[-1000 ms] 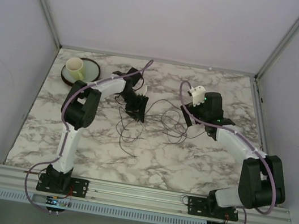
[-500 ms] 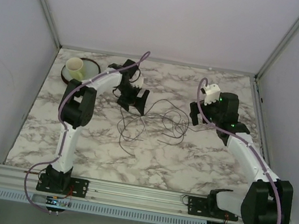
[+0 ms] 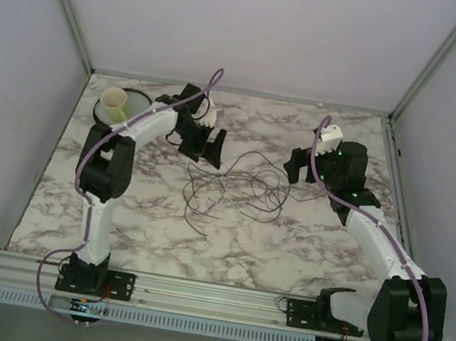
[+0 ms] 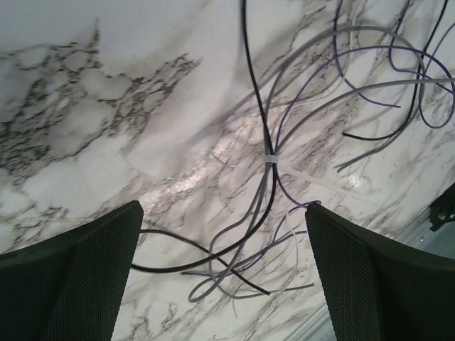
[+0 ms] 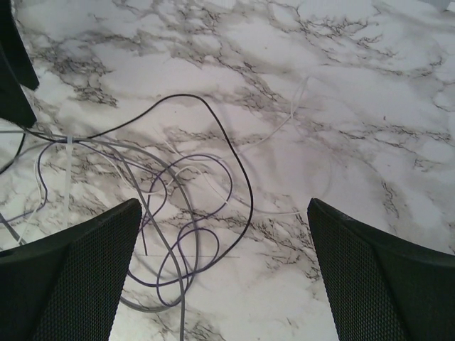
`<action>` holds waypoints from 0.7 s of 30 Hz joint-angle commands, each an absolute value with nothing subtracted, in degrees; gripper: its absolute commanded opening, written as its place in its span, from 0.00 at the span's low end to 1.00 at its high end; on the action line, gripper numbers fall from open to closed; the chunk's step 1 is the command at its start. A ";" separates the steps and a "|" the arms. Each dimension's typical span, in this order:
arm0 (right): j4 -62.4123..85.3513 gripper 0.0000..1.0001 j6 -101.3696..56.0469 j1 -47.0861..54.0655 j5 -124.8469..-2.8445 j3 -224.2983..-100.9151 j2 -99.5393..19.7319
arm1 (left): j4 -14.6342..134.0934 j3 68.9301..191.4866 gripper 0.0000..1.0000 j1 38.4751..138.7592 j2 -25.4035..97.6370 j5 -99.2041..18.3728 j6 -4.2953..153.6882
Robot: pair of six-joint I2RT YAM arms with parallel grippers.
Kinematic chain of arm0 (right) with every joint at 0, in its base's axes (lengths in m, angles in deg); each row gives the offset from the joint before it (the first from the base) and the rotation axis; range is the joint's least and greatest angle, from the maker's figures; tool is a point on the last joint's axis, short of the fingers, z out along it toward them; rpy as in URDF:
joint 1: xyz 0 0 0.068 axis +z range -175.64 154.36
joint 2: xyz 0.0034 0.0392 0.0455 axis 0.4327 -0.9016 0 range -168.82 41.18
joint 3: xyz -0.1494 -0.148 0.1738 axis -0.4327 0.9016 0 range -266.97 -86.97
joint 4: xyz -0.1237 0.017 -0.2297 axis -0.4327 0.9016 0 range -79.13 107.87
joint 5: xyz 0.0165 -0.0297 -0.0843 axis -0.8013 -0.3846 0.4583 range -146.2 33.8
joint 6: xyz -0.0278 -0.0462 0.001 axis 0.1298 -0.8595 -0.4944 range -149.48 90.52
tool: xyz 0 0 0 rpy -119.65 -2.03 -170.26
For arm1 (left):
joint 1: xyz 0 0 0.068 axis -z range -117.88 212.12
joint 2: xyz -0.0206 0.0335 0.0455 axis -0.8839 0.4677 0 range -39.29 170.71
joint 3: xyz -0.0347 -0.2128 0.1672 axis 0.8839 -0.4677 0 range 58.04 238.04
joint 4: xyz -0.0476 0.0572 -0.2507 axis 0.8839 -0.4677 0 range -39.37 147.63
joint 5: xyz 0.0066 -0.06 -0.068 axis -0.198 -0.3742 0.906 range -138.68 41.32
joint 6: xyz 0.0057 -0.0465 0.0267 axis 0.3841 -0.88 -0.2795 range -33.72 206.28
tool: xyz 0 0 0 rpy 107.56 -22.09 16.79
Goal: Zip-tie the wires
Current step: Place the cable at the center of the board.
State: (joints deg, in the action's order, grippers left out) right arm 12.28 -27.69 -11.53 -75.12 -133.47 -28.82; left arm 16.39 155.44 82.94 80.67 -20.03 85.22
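Note:
The wires [image 3: 243,182] lie loose on the marble table between the two arms, a tangle of thin black, grey and purple loops. In the left wrist view a white zip tie [image 4: 270,158] cinches the wires [image 4: 267,181] into one bundle on the table. My left gripper [image 3: 202,150] hovers at their far-left end, open, with nothing between its fingers [image 4: 71,277]. My right gripper [image 3: 299,167] is at their right end, open and empty. Its view shows the wire loops [image 5: 251,202] below it and the zip tie [image 5: 69,142] at left.
A dark bowl [image 3: 137,113] holding a cream cup [image 3: 115,100] stands at the table's far-left corner, just behind the left arm. An aluminium rail [image 3: 207,294] runs along the near edge. The left gripper's black fingers [image 5: 11,64] show in the right wrist view's top-left.
My left gripper has opened and drawn back toward the far left, off the wires. The right arm has risen. The wires now lie free on the table.

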 commanded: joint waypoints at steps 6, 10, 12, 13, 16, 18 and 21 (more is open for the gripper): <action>6.34 0.99 -23.12 -11.83 -75.59 -133.38 -28.99 | 14.56 160.89 0.81 87.47 84.62 -17.51 88.60; 6.13 0.99 -22.75 -11.80 -75.80 -133.38 -29.32 | 11.83 164.87 0.67 88.37 88.45 -17.99 89.68; 6.13 0.99 -22.92 -11.81 -75.72 -133.39 -29.31 | 9.86 166.57 0.65 88.52 89.86 -18.11 90.59; 6.15 0.99 -23.01 -11.82 -75.60 -133.38 -29.23 | 8.60 167.19 0.63 88.60 90.45 -18.22 91.15; 6.13 0.99 -23.06 -11.83 -75.46 -133.38 -29.22 | 6.01 167.98 0.60 88.78 91.36 -17.73 92.66; 6.13 0.99 -23.14 -11.80 -75.41 -133.38 -29.22 | 4.79 167.71 0.57 88.83 91.57 -17.32 93.50; 6.13 0.99 -23.23 -11.83 -75.41 -133.43 -29.38 | 4.88 166.61 0.53 89.05 91.56 -17.13 93.92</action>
